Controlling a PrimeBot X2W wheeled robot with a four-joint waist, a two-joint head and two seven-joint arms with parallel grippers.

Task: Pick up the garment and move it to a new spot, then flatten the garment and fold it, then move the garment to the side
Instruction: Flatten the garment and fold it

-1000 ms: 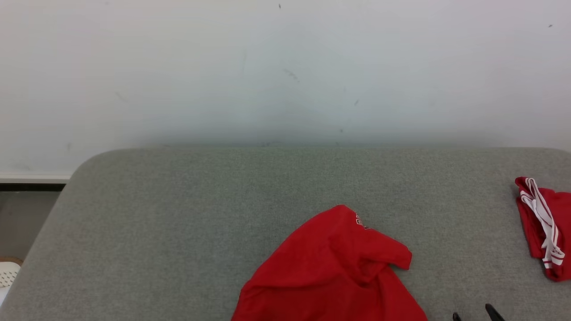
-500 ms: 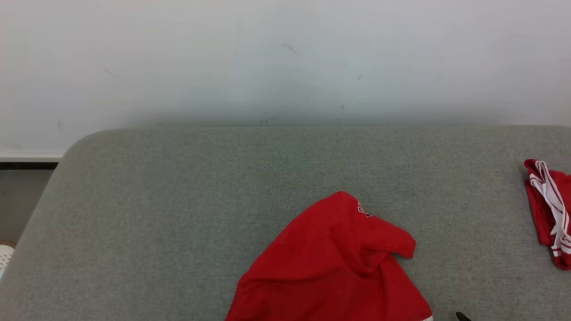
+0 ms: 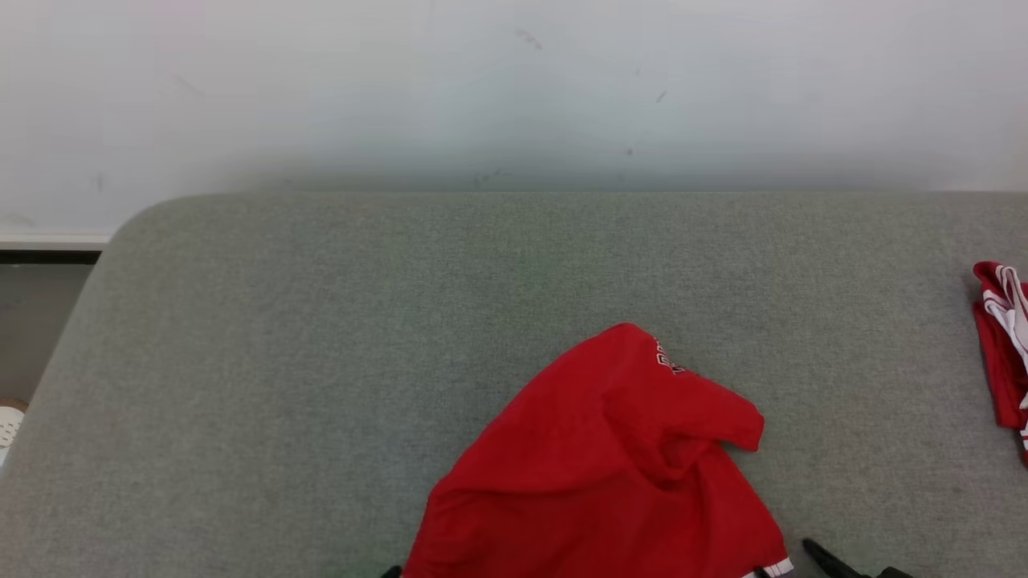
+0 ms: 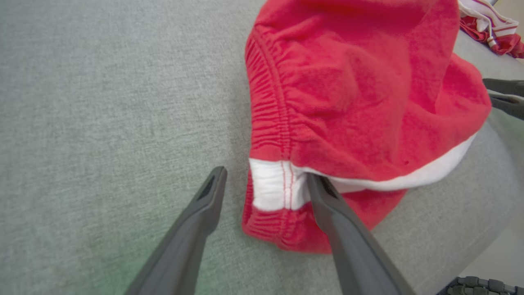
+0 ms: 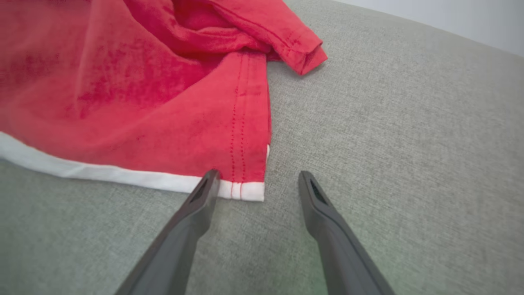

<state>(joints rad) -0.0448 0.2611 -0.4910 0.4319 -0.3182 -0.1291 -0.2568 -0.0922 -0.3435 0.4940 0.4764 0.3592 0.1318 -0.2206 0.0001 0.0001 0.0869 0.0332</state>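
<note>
The garment (image 3: 610,466) is a crumpled red piece with a white hem, lying on the grey cushion (image 3: 321,361) near its front edge. In the left wrist view my left gripper (image 4: 266,174) stands open, its fingers on either side of the garment's (image 4: 360,82) white-banded corner by the gathered waistband. In the right wrist view my right gripper (image 5: 258,175) is open at the other hem corner of the garment (image 5: 143,94), left fingertip over the white band, right fingertip over bare cushion. Its dark fingers (image 3: 823,558) peek in at the head view's bottom edge.
A second red garment with white stripes (image 3: 1000,345) lies at the cushion's far right, also seen as a striped bundle (image 4: 491,28). A white wall (image 3: 514,96) backs the cushion. The cushion's rounded left edge drops to the floor, where a white object (image 3: 8,421) sits.
The head camera has tilted down, so the cushion and both garments sit differently in the picture. A right fingertip has come further into the bottom edge. The garment itself lies as before.
</note>
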